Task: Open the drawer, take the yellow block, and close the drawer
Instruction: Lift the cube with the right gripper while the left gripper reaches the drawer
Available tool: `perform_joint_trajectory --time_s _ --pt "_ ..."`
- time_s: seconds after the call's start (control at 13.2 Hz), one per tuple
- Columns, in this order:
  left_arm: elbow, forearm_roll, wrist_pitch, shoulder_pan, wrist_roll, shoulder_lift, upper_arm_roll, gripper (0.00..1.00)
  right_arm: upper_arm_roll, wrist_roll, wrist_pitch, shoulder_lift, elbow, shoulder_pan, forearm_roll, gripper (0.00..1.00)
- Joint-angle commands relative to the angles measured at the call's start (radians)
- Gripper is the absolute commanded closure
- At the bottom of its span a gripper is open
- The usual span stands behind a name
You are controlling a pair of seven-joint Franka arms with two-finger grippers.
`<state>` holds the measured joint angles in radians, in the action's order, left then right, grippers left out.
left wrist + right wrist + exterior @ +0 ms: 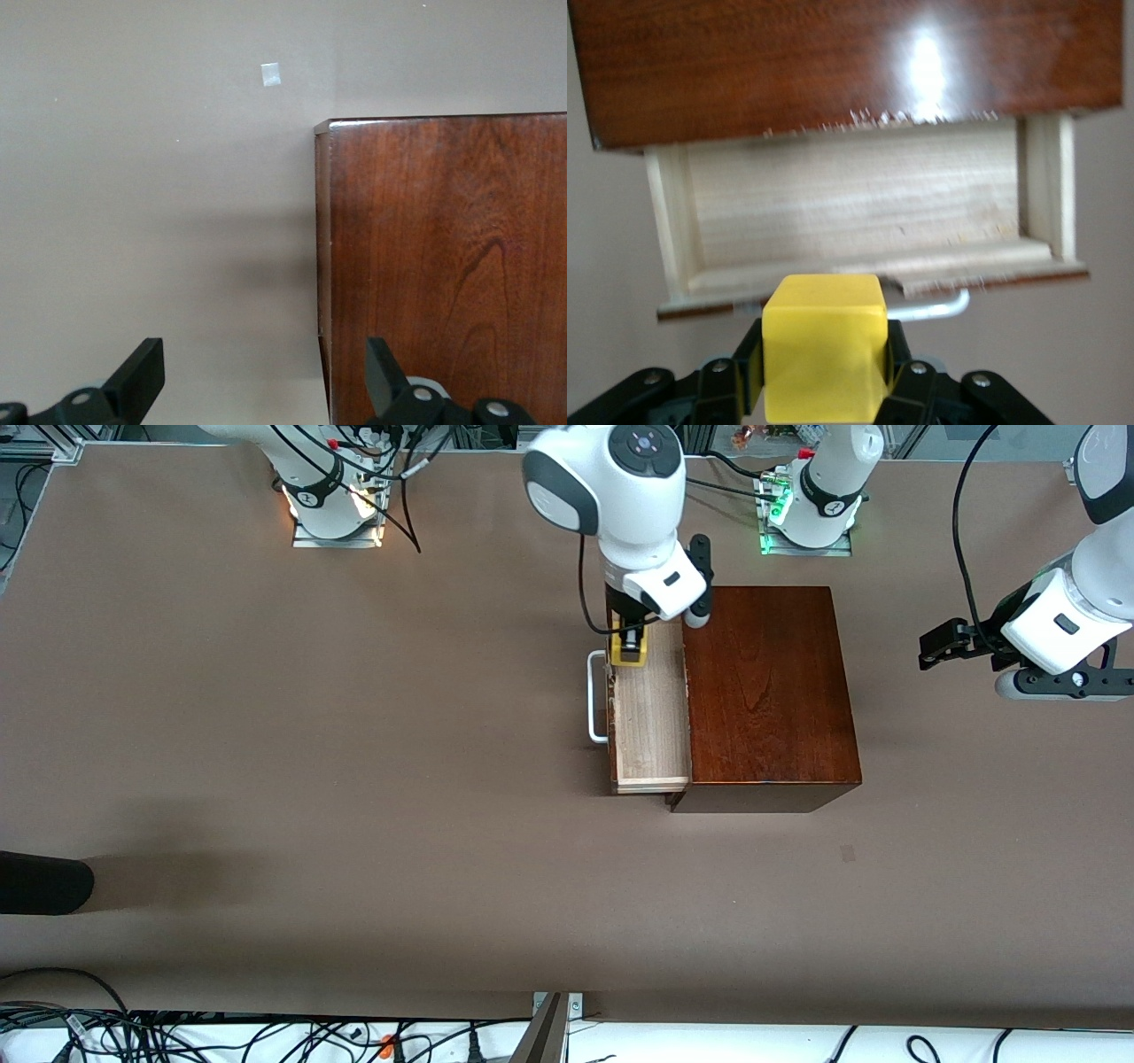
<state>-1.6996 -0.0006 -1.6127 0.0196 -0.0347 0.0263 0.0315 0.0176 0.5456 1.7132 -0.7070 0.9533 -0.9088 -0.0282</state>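
Observation:
The drawer [651,717] stands pulled out of the dark reddish-brown box [771,691], its pale wood floor bare, its white bar handle [595,695] toward the right arm's end. My right gripper [630,646] hangs over the drawer's end nearest the robots, shut on the yellow block [629,657]. In the right wrist view the yellow block [824,354] sits squeezed between both black fingers, above the drawer [859,212] and its handle [939,307]. My left gripper [939,646] waits open in the air past the box toward the left arm's end, nothing between its fingers [142,376].
The box [443,266] fills one side of the left wrist view. A small pale square mark [271,74] lies on the brown table. A dark object [44,881] juts in at the table's edge toward the right arm's end. Cables run along the near edge.

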Motion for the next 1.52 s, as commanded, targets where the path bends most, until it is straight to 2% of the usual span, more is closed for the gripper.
perform_joint_trajectory --time_s 0.0,0.15,0.3,0.61,0.76,0.84,1.06,1.22,1.44 --pt "0.02 -0.013 0.01 0.002 0.006 0.001 0.056 0.0 -0.005 -0.057 -0.088 0.064 0.001 0.054 0.005 1.0" --pt "0.018 -0.015 0.011 0.002 -0.001 0.003 0.117 0.0 -0.01 -0.087 -0.159 0.11 0.002 0.14 0.001 1.0" --pt "0.021 -0.028 0.005 0.003 -0.069 0.02 0.174 0.0 -0.053 -0.084 -0.164 0.139 0.007 0.212 0.007 1.0" --pt "0.046 -0.061 -0.003 0.007 -0.157 0.115 0.393 0.0 -0.064 -0.072 -0.248 0.176 0.012 0.41 0.048 1.0" --pt "0.119 -0.053 -0.001 0.025 -0.154 0.203 0.508 0.0 -0.07 -0.07 -0.264 0.182 0.015 0.482 0.051 1.0" --pt "0.159 -0.053 -0.001 0.054 -0.154 0.246 0.522 0.0 -0.065 -0.075 -0.259 0.219 0.056 0.536 0.063 1.0" --pt "0.251 0.008 -0.039 0.178 -0.122 0.358 0.522 0.0 -0.067 -0.088 -0.212 0.36 0.299 0.639 0.137 1.0" --pt "0.256 0.092 -0.155 0.27 -0.032 0.409 0.521 0.0 -0.068 -0.122 -0.193 0.418 0.436 0.685 0.123 1.0" --pt "0.256 0.235 -0.307 0.367 0.167 0.509 0.519 0.0 -0.068 -0.136 -0.057 0.486 0.657 0.726 0.076 1.0"
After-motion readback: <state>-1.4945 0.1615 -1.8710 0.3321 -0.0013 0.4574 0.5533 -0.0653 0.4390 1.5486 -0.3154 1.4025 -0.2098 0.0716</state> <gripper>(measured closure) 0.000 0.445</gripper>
